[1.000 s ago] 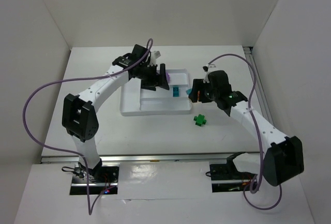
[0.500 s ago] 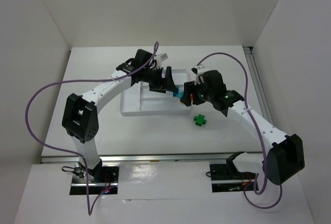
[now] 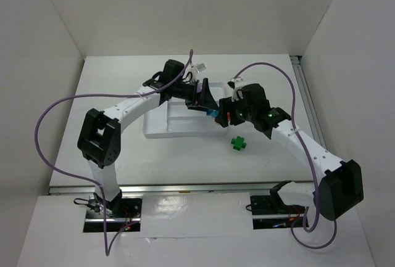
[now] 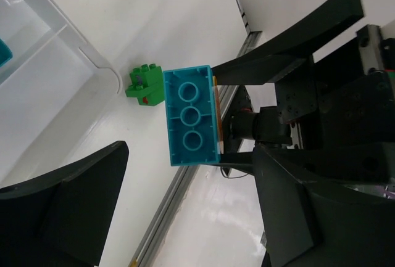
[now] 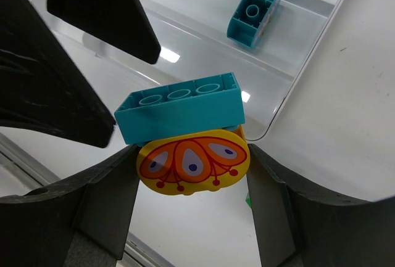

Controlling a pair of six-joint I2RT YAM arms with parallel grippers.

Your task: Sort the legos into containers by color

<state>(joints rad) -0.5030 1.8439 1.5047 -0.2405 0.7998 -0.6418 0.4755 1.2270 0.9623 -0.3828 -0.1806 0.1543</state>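
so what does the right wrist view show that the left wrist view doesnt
Only the right wrist view: the painted face of the yellow piece and the whole small teal piece lying in the tray. Only the left wrist view: the green piece in full on the table, beside the tray's corner. Both: the teal brick against the yellow piece, gripped by the right hand.

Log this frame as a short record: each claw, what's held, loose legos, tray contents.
right claw: shut on yellow piece, with teal brick stacked on it
left claw: open, facing the teal brick
loose: green lego, outside tray
in tray: one small teal lego, one purple lego
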